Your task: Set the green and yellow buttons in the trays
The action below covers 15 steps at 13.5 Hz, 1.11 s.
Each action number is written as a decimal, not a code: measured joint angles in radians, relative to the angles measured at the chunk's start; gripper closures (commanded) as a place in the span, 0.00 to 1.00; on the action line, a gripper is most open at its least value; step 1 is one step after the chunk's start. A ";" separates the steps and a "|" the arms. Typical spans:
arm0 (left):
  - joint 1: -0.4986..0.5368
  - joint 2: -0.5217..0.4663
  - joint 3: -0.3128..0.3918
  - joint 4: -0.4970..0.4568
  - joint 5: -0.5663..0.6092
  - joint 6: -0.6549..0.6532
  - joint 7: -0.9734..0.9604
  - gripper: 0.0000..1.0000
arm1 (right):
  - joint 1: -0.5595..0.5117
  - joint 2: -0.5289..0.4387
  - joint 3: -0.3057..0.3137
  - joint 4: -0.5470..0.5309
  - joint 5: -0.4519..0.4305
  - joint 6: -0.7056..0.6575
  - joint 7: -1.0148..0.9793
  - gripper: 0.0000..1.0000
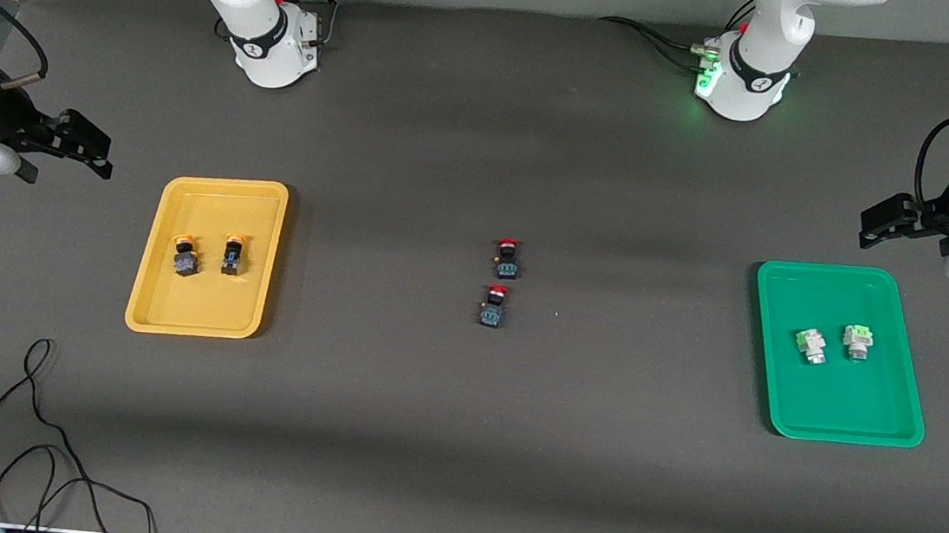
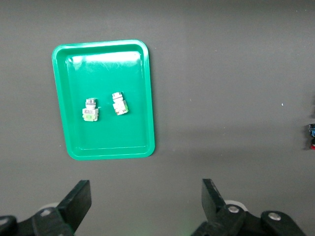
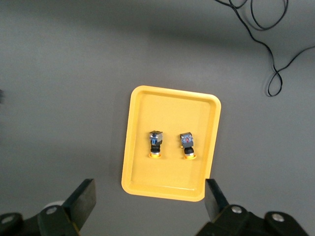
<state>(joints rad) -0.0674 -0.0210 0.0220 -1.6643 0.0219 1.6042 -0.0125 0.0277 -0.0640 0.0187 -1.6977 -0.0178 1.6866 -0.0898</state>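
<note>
Already both yellow buttons (image 1: 208, 255) lie in the yellow tray (image 1: 142, 304) and both green buttons (image 1: 834, 344) in the green tray (image 1: 894, 427) (red ones excluded), each arm's spread, empty tool, left tool (image 1: 879, 224) and right tool (image 1: 86, 145), hovering just beside its own tray.

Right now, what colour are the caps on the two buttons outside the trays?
Red caps, seen best in the front view.

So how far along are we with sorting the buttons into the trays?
It looks finished. Both yellow buttons lie in the yellow tray, and both green buttons lie in the green tray. Nothing is in hand: the left tool and the right tool are open and empty, each up by its own tray. Only the two red buttons are on the table mid-way, which aren't part of the job.
</note>
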 measured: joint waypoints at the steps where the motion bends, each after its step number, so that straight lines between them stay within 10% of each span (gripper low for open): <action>1: 0.000 0.000 0.000 0.000 0.000 0.000 0.000 0.00 | 0.000 0.008 0.004 0.010 0.000 -0.001 0.001 0.02; 15: -0.001 0.000 0.000 0.000 0.000 -0.001 -0.001 0.00 | 0.002 0.019 0.006 0.016 0.000 -0.041 0.022 0.01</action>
